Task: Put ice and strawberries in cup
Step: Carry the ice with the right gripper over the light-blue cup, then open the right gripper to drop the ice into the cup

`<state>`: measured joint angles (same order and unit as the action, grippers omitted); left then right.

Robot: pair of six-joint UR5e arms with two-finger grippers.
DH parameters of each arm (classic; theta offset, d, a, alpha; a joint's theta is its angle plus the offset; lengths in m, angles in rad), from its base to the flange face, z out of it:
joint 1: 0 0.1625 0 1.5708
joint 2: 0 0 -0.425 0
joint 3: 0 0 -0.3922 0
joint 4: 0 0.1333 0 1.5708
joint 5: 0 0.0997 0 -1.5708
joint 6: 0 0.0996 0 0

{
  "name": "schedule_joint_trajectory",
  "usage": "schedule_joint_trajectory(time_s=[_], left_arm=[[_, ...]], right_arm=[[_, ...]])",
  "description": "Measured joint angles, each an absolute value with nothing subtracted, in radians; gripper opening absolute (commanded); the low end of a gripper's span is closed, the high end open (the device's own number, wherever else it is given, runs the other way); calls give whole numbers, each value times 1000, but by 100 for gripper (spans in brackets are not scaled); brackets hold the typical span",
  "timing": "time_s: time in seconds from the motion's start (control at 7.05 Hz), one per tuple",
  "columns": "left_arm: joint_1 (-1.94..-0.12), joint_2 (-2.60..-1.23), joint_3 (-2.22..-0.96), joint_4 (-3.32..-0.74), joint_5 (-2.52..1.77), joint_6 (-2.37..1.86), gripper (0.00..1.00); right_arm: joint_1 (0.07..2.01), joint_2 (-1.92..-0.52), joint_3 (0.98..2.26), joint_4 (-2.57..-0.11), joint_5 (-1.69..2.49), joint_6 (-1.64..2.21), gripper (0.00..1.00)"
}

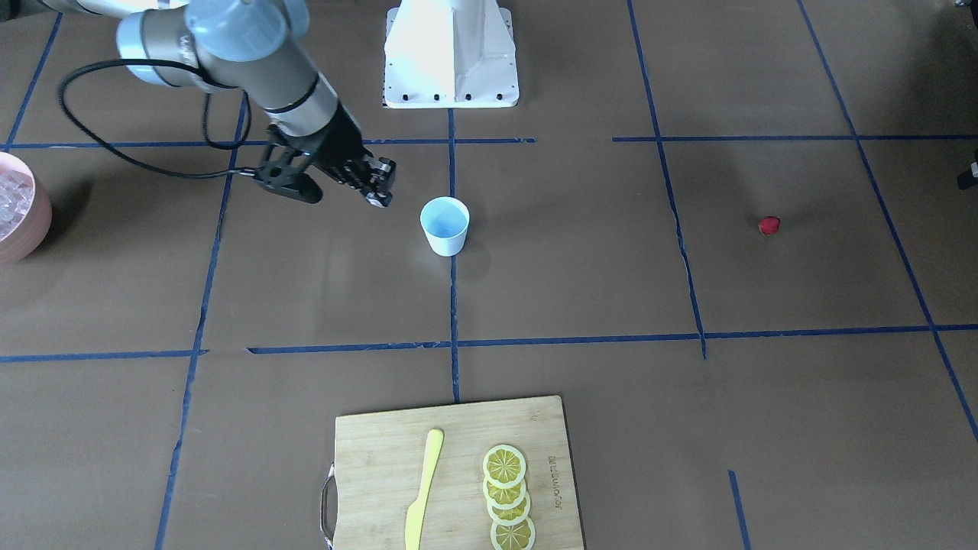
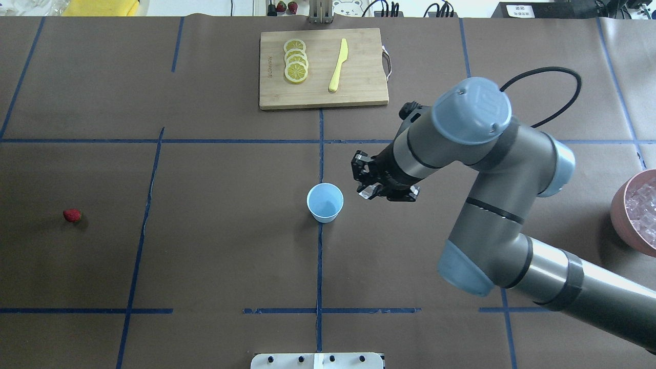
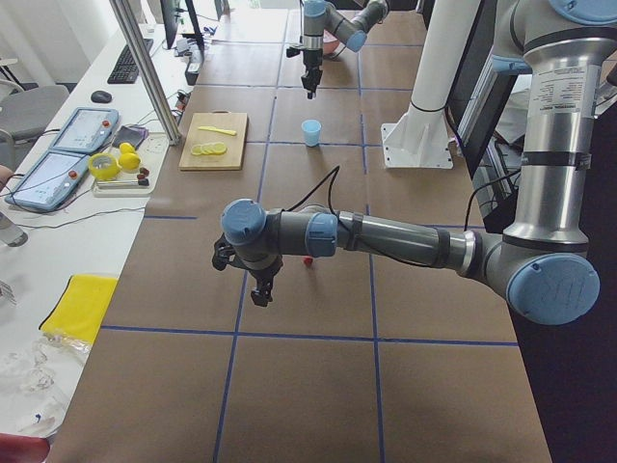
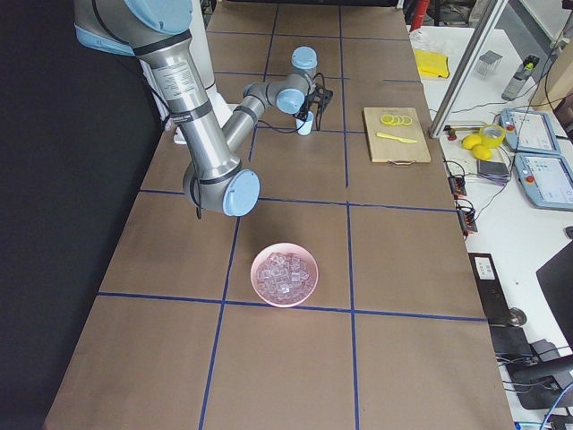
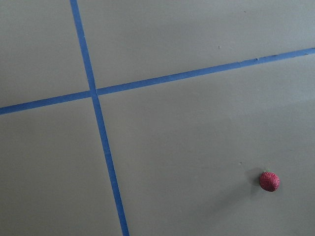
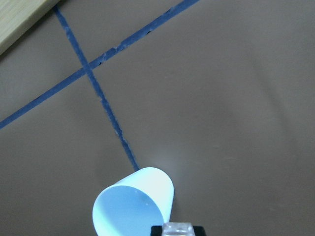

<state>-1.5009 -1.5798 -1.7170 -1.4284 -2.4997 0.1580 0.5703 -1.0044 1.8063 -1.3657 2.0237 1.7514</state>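
Note:
The pale blue cup (image 2: 325,202) stands upright in the middle of the table and looks empty; it also shows in the front view (image 1: 444,225). My right gripper (image 2: 368,188) hangs just to the cup's right, shut on a clear ice cube (image 6: 177,229), which sits right beside the cup's rim (image 6: 133,204). More ice (image 4: 285,273) fills the pink bowl (image 2: 621,215) at the far right. The red strawberry (image 2: 72,215) lies alone far left, also in the left wrist view (image 5: 269,181). My left gripper (image 3: 260,292) hovers near it; I cannot tell if it is open or shut.
A wooden cutting board (image 2: 359,87) with lemon slices (image 2: 295,60) and a yellow knife (image 2: 338,65) lies at the table's far edge. The white robot base (image 1: 451,53) stands in front of the cup. Blue tape lines cross the brown table.

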Motion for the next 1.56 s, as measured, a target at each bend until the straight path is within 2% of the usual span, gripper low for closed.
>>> schedule_joint_trajectory(time_s=[0.43,0.85,0.99,1.28,1.56], left_arm=[[-1502,-1572,-1735,-1427,-2502,157,100],[-1502,-1568,-1742,-1427,-2502,156,100],[-1502,-1568,-1743,-1427,-2502,156,100],[-1502,-1568,-1743,-1427,-2502,156,100],[-1502,-1568,-1742,-1427,-2502,156,100]], right_arm=[[509,-921,1729,-1365,1964,1777,15],[505,-904,1713,-1364,1929,1784,35],[505,-901,1703,-1362,1921,1786,61],[505,-898,1690,-1359,1911,1786,69],[507,-897,1691,-1357,1910,1785,70]])
